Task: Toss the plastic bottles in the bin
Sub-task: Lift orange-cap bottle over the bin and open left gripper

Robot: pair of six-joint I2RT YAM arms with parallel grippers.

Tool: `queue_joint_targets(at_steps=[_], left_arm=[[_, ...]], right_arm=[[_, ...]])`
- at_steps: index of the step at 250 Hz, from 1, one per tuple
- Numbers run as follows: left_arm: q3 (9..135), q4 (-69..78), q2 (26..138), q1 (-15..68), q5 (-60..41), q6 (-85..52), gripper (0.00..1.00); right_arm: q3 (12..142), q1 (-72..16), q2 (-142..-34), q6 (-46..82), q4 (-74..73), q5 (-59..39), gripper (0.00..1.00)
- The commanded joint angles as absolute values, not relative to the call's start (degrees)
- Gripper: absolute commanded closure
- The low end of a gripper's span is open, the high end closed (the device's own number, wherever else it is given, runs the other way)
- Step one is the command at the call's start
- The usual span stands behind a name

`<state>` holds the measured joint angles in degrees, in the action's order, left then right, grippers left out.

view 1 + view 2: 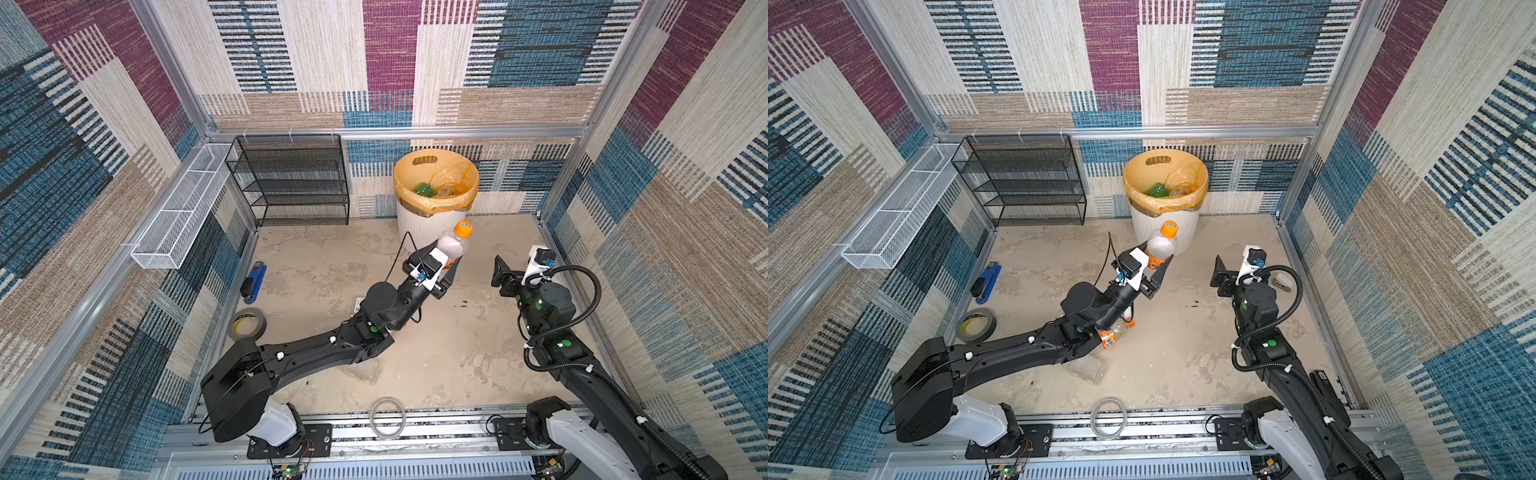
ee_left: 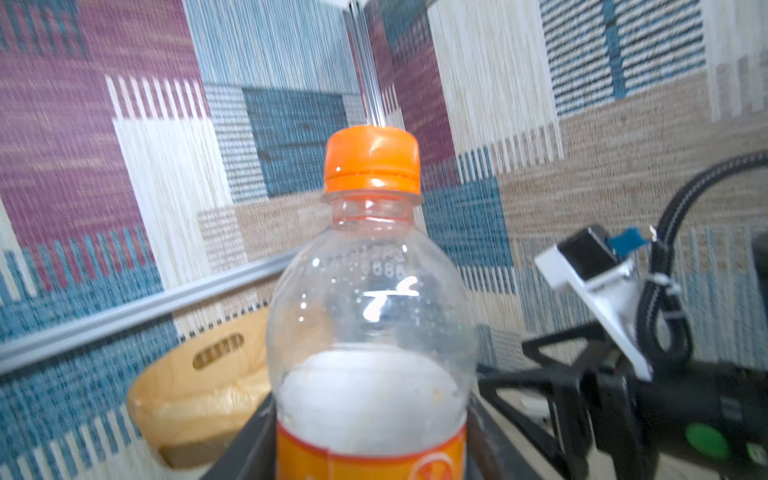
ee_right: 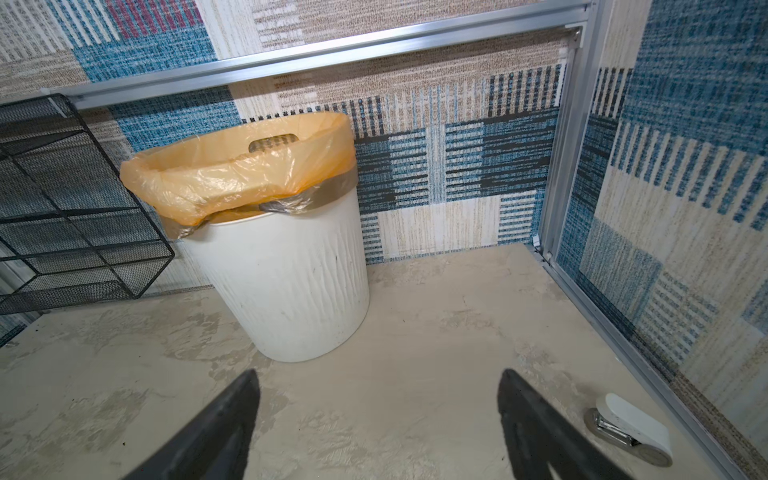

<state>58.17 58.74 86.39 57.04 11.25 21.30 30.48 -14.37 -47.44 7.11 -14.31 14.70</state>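
A clear plastic bottle (image 1: pixel 453 245) (image 1: pixel 1160 248) (image 2: pixel 370 311) with an orange cap and orange label stands upright in my left gripper (image 1: pixel 445 261) (image 1: pixel 1158 258) (image 2: pixel 370 449), which is shut on its labelled body. It hangs just in front of the bin (image 1: pixel 415 230) (image 1: pixel 1142 226) (image 2: pixel 199 395) (image 3: pixel 282 282), a white ribbed bucket with an orange bag. A green bottle (image 1: pixel 424 190) (image 1: pixel 1156 190) lies inside. Under the left arm lie an orange-labelled bottle (image 1: pixel 1111 337) and a flattened clear bottle (image 1: pixel 1088 368) (image 1: pixel 365 370). My right gripper (image 1: pixel 500 270) (image 1: pixel 1219 270) (image 3: pixel 376 374) is open and empty, right of the bin.
A black mesh rack (image 1: pixel 291 178) stands against the back wall left of the bin, with a white wire basket (image 1: pixel 183 208) on the left wall. A blue stapler (image 1: pixel 253 280) and grey tape roll (image 1: pixel 247 324) lie at left. A white stapler (image 3: pixel 631 432) lies by the right wall.
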Motion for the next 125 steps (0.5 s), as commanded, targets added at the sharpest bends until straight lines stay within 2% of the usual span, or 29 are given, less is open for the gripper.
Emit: queue_joint_targets(at_steps=[1, 24, 44, 60, 76, 83, 94, 110, 125], left_arm=[[63.56, 70.44, 88.06, 54.99, 6.60, 26.84, 0.43], [74.36, 60.81, 92.29, 50.64, 4.39, 21.34, 0.43], [90.38, 42.84, 99.00, 46.12, 3.25, 12.56, 0.42], [107.50, 22.88, 106.80, 42.57, 0.95, 5.82, 0.31], [127.48, 3.72, 116.59, 39.92, -1.98, 1.67, 0.24], [137.28, -4.40, 121.48, 38.97, -4.30, 0.16, 0.18], [154.57, -17.10, 129.88, 37.49, -8.34, -1.97, 0.16], [172.89, -26.92, 139.08, 36.29, -9.66, -3.42, 0.09], [178.01, -29.91, 141.47, 35.57, -9.58, -4.25, 0.05]], right_arm=[[29.68, -14.41, -46.67, 5.95, -18.84, 14.35, 0.10], [29.10, -14.41, -46.50, 6.46, -20.17, 14.03, 0.11], [29.55, -14.41, -47.43, 7.67, -19.97, 13.19, 0.12], [30.54, -14.41, -48.52, 8.88, -19.08, 10.89, 0.13], [31.04, -14.44, -49.36, 10.02, -18.41, 8.77, 0.13], [31.28, -14.41, -49.60, 10.54, -17.97, 7.67, 0.13], [31.70, -14.41, -49.83, 10.81, -17.14, 6.07, 0.13], [32.18, -14.41, -49.61, 11.21, -15.93, 4.72, 0.13], [32.24, -14.41, -49.01, 11.30, -15.48, 3.94, 0.13]])
